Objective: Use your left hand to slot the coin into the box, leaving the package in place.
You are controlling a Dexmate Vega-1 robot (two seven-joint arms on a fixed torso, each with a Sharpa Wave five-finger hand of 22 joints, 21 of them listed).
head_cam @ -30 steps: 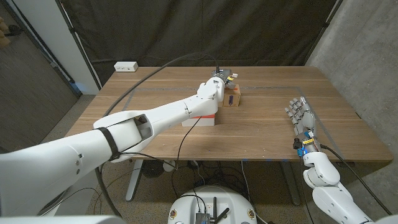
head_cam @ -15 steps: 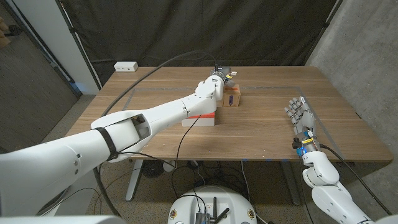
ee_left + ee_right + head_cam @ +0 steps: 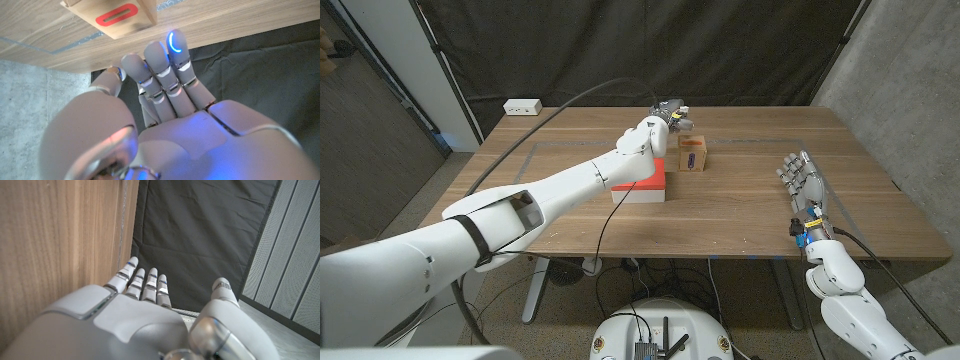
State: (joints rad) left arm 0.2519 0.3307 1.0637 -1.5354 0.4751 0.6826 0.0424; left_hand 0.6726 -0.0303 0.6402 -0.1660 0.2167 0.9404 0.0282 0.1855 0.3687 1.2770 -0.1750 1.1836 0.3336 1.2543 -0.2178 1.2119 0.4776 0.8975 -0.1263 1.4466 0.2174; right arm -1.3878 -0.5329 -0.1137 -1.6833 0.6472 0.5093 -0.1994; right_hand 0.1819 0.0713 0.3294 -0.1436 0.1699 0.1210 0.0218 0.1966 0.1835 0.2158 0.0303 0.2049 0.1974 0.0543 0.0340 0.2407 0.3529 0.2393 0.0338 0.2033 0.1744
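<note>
Left hand (image 3: pixel 667 112): up at the far middle of the table, fingers straight and together; whether a coin sits in them, cannot tell.
Box (image 3: pixel 692 155): small plain wooden block, just right of and nearer than that hand, its red-ringed slot (image 3: pixel 116 13) on top.
Package (image 3: pixel 642 183): flat red-and-white carton under the left forearm.
Right hand (image 3: pixel 805 185): well right, fingers spread, holding nothing.

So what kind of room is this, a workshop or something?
Most likely a robot test lab. A black curtain hangs behind a lone wooden table, which bears just a small wooden box, a red and white package and a white socket block, and cables trail along the robot's arm.
</note>
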